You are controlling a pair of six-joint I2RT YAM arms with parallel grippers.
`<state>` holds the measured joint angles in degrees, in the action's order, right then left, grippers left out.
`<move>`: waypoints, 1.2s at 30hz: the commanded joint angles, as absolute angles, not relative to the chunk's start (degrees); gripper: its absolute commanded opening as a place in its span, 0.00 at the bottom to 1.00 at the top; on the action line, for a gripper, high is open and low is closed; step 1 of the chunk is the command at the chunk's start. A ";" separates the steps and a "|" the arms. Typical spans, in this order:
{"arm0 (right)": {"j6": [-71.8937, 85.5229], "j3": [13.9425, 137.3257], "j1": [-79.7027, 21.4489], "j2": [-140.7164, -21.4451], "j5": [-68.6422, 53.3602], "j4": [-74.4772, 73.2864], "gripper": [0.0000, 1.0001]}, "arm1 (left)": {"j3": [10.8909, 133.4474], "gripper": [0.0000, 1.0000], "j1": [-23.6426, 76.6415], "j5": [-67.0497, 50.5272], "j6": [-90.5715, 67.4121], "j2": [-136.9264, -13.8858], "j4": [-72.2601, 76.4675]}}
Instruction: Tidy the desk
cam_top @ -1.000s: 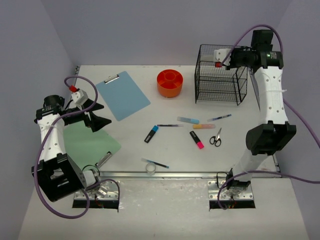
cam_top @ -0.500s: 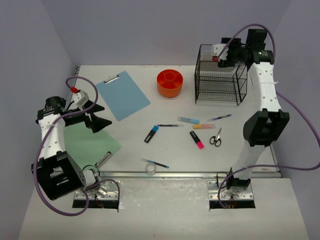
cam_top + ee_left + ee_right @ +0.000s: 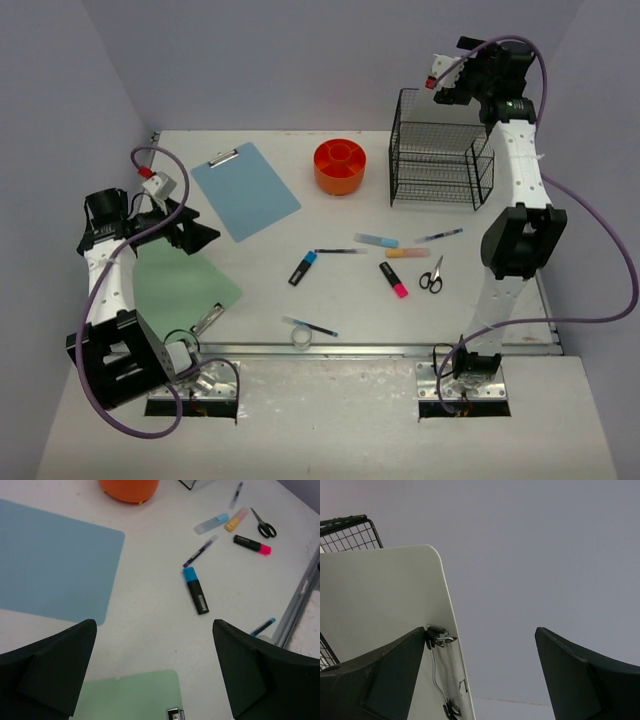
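The left gripper (image 3: 154, 630) hovers over the left side of the desk (image 3: 260, 300), fingers wide apart and empty. The blue-capped marker (image 3: 195, 590) lies ahead of it, with its long axis running roughly along the gripper's line of reach. The right gripper (image 3: 480, 635), also spread, hangs high above the wire rack (image 3: 440, 150) and is probably farther away.

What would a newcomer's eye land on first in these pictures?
The bright orange round tray at the back middle of the desk stands out most. Next, the right arm reaching high above the black wire rack at the back right, and the scatter of pens, highlighters and scissors mid-desk.
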<state>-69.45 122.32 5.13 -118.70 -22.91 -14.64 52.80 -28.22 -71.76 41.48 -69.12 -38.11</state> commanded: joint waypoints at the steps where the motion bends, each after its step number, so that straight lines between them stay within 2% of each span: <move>1: -61.65 122.02 5.27 -110.74 -25.87 -10.82 0.91 | 53.58 1.00 -28.42 -55.97 15.56 -65.95 -13.83; 9: -59.21 112.38 5.03 -99.07 -36.99 -21.15 0.93 | 64.27 1.00 -28.52 -40.34 11.39 -73.98 -19.27; 12: -60.27 108.09 4.83 -96.46 -37.85 -22.37 0.95 | 66.55 1.00 -28.48 -41.25 12.75 -75.80 -22.01; 17: -56.52 107.14 4.83 -93.34 -41.88 -26.90 0.99 | 69.96 1.00 -28.48 -43.86 22.75 -77.68 -30.93; 19: -53.25 106.53 4.54 -91.14 -44.85 -28.41 0.99 | 71.54 1.00 -28.48 -41.53 28.39 -79.14 -34.31; 24: -49.97 106.39 2.82 -87.69 -50.57 -39.41 0.99 | 86.00 0.97 -29.14 -36.03 41.61 -93.45 -51.64; 31: -45.14 104.46 0.44 -85.91 -52.65 -49.66 0.99 | 98.94 0.84 -31.59 -28.40 55.83 -107.31 -65.05; 34: -42.17 103.31 -2.42 -85.86 -52.31 -53.16 0.99 | 97.01 0.71 -31.64 -26.50 62.28 -106.96 -67.37; 36: -38.93 101.12 -3.14 -85.28 -52.80 -53.18 0.99 | 89.13 0.59 -31.53 -27.00 65.58 -103.94 -67.72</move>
